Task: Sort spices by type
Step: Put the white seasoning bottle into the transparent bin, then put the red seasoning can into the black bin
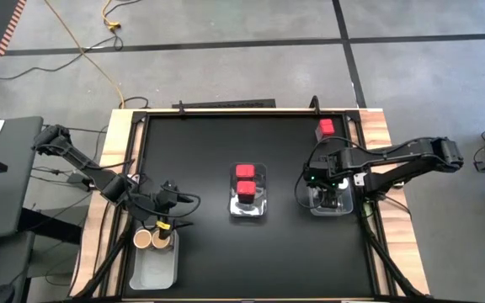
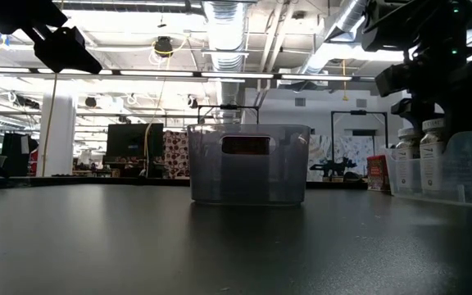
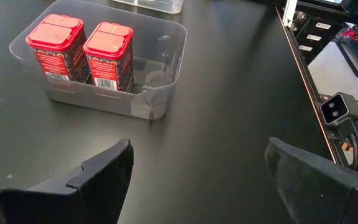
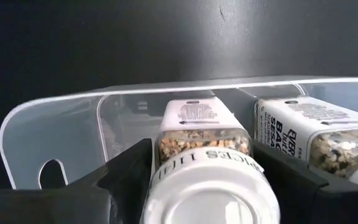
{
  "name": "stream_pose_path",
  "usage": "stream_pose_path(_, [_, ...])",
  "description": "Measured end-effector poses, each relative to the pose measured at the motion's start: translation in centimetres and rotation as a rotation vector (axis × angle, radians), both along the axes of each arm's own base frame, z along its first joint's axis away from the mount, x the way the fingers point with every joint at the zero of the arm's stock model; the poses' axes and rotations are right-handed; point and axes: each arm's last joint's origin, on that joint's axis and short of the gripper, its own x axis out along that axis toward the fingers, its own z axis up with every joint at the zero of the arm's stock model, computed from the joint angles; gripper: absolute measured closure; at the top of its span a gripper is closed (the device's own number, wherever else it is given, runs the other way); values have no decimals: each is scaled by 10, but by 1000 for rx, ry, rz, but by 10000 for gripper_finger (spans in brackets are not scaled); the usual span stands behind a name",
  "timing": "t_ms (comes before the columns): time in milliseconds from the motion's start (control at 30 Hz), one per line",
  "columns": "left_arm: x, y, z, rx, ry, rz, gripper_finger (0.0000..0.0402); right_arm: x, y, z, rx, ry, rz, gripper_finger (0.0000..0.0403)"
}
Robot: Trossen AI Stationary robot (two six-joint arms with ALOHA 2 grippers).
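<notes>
My right gripper (image 1: 331, 192) is down in the clear bin (image 1: 313, 204) at the table's right and shut on a white-lidded spice jar (image 4: 207, 186). A second white-lidded jar (image 4: 328, 140) stands beside it in that bin. My left gripper (image 1: 168, 188) hovers open at the table's left, above the far end of a bin (image 1: 154, 269) holding two brown-topped jars (image 1: 151, 240). The middle bin (image 3: 160, 93) holds two red square-topped tins (image 3: 79, 46) standing upright. A third red tin (image 1: 326, 129) stands on the table near the far right corner. My right gripper holds the white-lidded jar at its top, just under the white lid (image 4: 210, 193), pinched between the two fingers (image 4: 126, 168). The fingers come from above, pointing down. The jar is upright inside the bin; whether its base rests on the bin floor I cannot tell.
The black tabletop (image 1: 200, 151) lies open between the three bins. A raised rail (image 1: 226, 106) borders the far edge. Cables run along the left arm (image 1: 82, 164) and on the floor beyond the table.
</notes>
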Motion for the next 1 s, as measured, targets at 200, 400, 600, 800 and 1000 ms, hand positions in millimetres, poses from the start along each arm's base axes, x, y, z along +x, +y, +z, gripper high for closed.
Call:
stream_pose_path(200, [0, 0, 0, 0, 0, 0, 52, -1, 0, 14, 0, 32, 11, 111])
stream_pose_path(400, [0, 0, 0, 0, 0, 0, 52, 0, 0, 38, -1, 46, 20, 110])
stream_pose_path(600, [0, 0, 0, -2, -1, 1, 52, -4, 0, 69, -9, -81, 43, 110])
stream_pose_path(800, [0, 0, 0, -8, -2, 3, 52, -19, 0, 101, 1, -275, -31, 110])
stream_pose_path(1000, [4, 0, 6, -95, -64, 53, 52, -32, -1, 114, -24, -401, -100, 110])
